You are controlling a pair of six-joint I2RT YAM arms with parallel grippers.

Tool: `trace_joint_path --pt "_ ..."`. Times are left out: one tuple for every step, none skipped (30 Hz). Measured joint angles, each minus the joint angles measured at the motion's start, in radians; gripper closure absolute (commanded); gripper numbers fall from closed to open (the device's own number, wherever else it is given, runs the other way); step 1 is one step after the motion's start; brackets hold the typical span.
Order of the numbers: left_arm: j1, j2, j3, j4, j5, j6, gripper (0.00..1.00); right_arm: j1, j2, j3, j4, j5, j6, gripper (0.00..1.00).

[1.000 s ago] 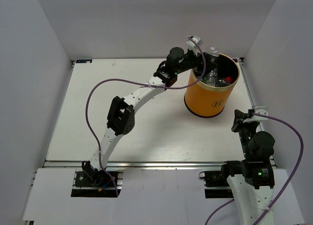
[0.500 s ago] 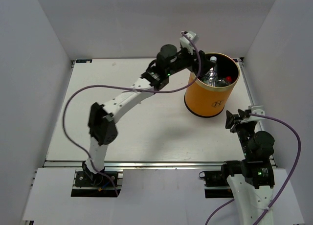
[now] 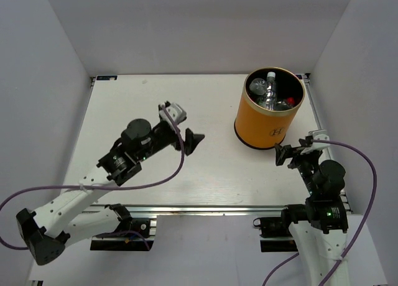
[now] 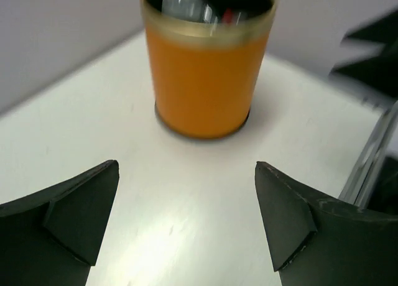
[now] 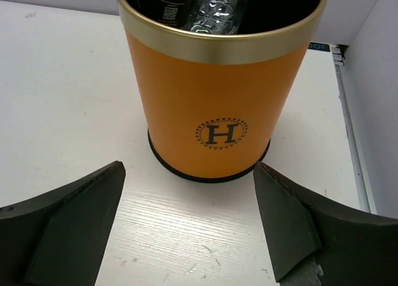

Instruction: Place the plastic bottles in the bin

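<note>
1. Wide apart and empty, my left fingers (image 4: pixel 81 211) hang above the bench (image 3: pixel 124 112), well apart from the bin (image 3: pixel 269 121) and pointing toward it
2. My right fingers (image 5: pixel 68 211) are likewise released, grasping nothing, near the bin's front and facing its dark logo (image 5: pixel 221 133)
3. I see the bin standing upright at the far right of the bench
4. I see the bottles (image 3: pixel 268 94) lying inside the bin: a crumpled clear one, another with a dark label, and a red cap (image 3: pixel 290 101) against the black interior
</note>
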Motion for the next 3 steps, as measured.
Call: trace_joint_path --pt "0.001 -0.028 -0.059 -0.015 -0.011 0.011 0.00 0.000 0.000 0.000 0.000 -0.011 0.000 0.10" --pt "0.001 -0.050 -0.105 -0.032 -0.024 0.020 0.00 0.000 -0.001 0.000 0.000 -0.020 -0.002 0.10" --pt "0.002 -0.070 -0.148 -0.052 -0.034 0.029 0.00 0.000 -0.001 0.000 0.000 -0.031 -0.005 0.10"
